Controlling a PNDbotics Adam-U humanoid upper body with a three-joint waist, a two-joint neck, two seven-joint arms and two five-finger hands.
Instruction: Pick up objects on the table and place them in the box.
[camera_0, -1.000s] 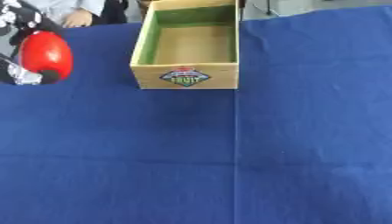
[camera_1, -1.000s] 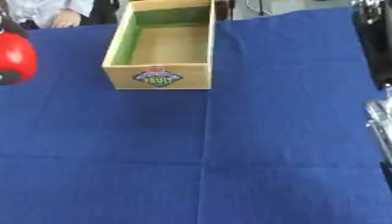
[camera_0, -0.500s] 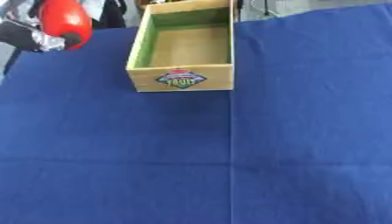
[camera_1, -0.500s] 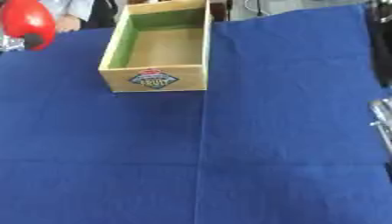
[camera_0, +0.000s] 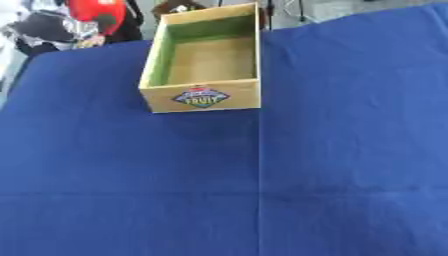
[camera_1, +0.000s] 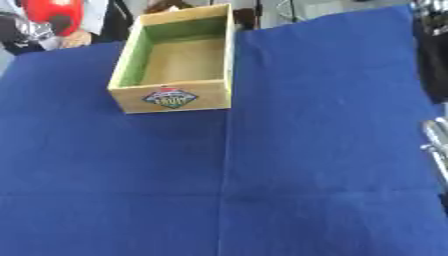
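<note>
Item: left hand (camera_0: 54, 26), upper left corner of the left eye view, raised beyond the far left edge of the tabletop. We see its dark fingers curled round a red rounded object (camera_0: 94, 11), glossy, kind not determinable. The object sits to the left of the box and apart from it, not yet above the opening.

Item: wooden box (camera_0: 204, 98), open-topped, green-lined inner walls, bare brown floor, a diamond-shaped fruit label on its near face. It stands toward the far side of the tabletop, left of the centre seam. We see nothing inside it.

Item: right hand. Silver and black parts of the right arm (camera_1: 432, 145) show at the right edge of the right eye view; we cannot tell how the hand's fingers stand.

Progress, as we judge it: the pick is done, the carry is under way, the placing remains. The red object must travel right and come down over the box before release. We see no other loose objects on the cloth.

Surface: blue cloth (camera_0: 262, 190) covering the tabletop, flat, with one straight seam running near to far.

Room: pale floor and dark cables beyond the far edge.
</note>
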